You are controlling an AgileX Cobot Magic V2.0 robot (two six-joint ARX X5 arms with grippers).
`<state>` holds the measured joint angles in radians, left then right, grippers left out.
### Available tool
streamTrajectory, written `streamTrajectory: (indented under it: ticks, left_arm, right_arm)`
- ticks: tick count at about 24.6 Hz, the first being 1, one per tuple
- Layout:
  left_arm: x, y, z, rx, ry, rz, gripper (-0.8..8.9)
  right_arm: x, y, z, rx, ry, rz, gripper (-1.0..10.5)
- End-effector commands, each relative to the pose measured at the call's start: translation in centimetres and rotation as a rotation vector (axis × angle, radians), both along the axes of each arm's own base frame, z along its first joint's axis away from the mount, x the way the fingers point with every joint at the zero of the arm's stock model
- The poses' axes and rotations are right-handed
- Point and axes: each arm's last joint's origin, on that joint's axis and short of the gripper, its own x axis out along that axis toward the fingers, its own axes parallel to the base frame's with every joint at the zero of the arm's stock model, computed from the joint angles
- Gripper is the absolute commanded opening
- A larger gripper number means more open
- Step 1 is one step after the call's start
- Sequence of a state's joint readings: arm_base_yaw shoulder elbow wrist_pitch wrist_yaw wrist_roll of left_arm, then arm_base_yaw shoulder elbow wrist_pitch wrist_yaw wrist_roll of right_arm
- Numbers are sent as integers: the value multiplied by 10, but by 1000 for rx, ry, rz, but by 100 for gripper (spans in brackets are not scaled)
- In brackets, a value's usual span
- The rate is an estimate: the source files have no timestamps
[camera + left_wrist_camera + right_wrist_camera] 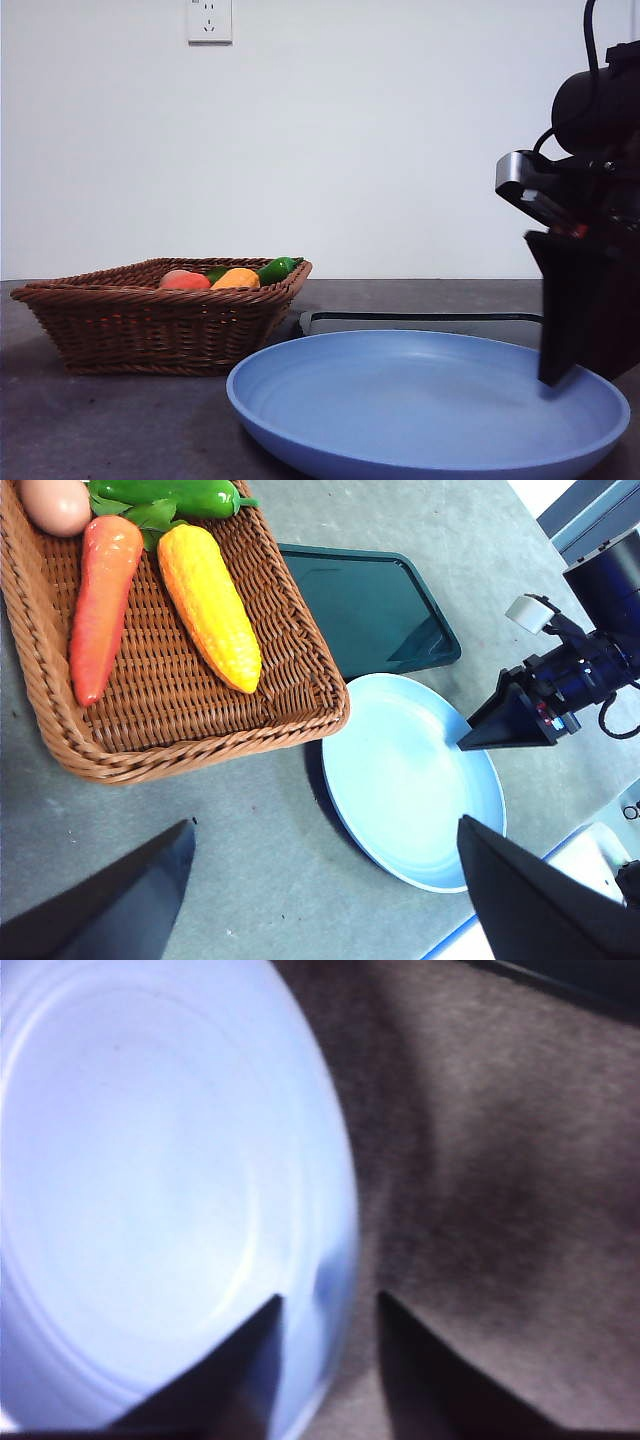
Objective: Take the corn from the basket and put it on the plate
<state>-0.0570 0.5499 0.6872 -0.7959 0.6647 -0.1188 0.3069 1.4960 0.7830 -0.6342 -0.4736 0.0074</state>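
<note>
The yellow-orange corn lies in the brown wicker basket, beside an orange carrot. In the front view only the corn's end peeks over the basket's rim. The light-blue plate sits bare next to the basket, near and large in the front view. My left gripper is open, high above the table between basket and plate. My right gripper is closing, its jaws on either side of the plate's rim, and shows dark at the right of the front view.
A green pepper and a peach-like fruit share the basket's far part. A flat black tray lies behind the plate. A wall socket is on the white wall.
</note>
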Motion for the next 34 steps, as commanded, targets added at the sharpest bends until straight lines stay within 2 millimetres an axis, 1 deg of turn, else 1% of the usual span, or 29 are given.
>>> streamTrajectory:
  ticks: [1, 5, 11, 15, 20, 25, 30, 34]
  left_arm:
    - [0, 0, 7, -6, -26, -9, 427]
    - [0, 0, 7, -7, -26, -8, 427]
    - [3, -1, 8, -17, -36, -1, 427]
    - [9, -1, 10, -29, -42, 8, 427]
    - [21, -2, 9, -38, -30, 12, 427]
    - [40, -7, 6, -44, -21, -8, 427]
    - [61, -20, 0, -14, -11, -10, 427]
    - [80, -33, -1, 41, 2, -1, 427]
  right_arm:
    - [4, 2, 0, -22, -13, -1, 9]
    - [5, 1, 0, -59, -22, -16, 2]
    - [5, 1, 0, -59, -23, -22, 2]
    - [2, -1, 7, -52, -35, -31, 2]
    - [-9, -9, 30, -34, -86, -60, 2]
    - [-30, -21, 59, -18, -145, -98, 2]
    - [-56, -33, 87, -1, -243, -144, 2]
    - [-70, -41, 102, 27, -313, -194, 2]
